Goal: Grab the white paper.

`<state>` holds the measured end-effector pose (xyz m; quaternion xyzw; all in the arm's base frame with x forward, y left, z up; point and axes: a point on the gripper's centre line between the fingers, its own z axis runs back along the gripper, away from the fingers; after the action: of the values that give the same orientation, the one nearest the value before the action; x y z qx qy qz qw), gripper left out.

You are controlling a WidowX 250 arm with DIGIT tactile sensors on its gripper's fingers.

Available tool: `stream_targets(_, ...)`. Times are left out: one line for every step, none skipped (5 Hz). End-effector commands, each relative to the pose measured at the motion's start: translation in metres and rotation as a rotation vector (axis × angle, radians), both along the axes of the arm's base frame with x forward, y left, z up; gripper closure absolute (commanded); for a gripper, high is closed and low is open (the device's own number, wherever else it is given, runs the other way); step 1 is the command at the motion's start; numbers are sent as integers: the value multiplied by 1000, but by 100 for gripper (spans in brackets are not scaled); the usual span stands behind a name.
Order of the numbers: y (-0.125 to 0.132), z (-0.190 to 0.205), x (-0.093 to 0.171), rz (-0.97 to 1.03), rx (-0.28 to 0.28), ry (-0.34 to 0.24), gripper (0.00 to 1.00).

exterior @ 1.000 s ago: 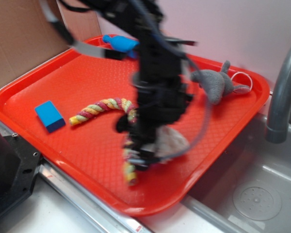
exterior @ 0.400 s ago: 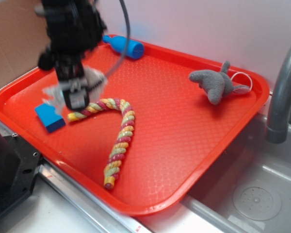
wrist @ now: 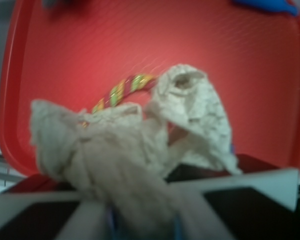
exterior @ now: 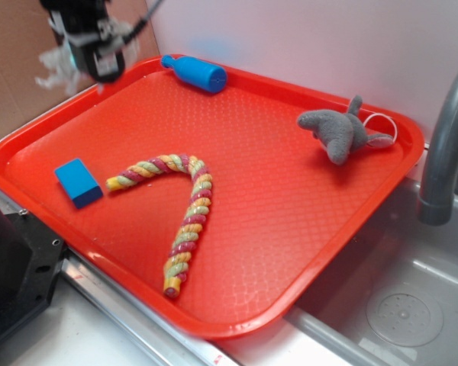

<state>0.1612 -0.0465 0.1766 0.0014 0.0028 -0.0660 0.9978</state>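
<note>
White paper (exterior: 61,65) hangs clamped in the jaws of gripper (exterior: 91,57), above far-left rim of red tray (exterior: 328,229); wad too crumpled for a clear long axis. Tray's mid-right is open.

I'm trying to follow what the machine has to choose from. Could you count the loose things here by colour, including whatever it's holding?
Blue: 2, the blue block and the blue bottle.
Grey: 1, the grey plush toy.
Multicoloured: 1, the twisted rope.
White: 1, the white paper, held up in the gripper above the red tray.
Total: 5.
</note>
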Motion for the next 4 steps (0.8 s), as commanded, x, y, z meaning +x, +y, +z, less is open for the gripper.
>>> stream_targets(-8, 38, 3, 115, 51, -86, 100)
stream_targets(-3, 47, 11, 118, 35, -109, 100)
stream_targets(-1, 49, 17, 106, 34, -109, 100)
stream_targets(0, 51, 18, 108, 21, -111, 100)
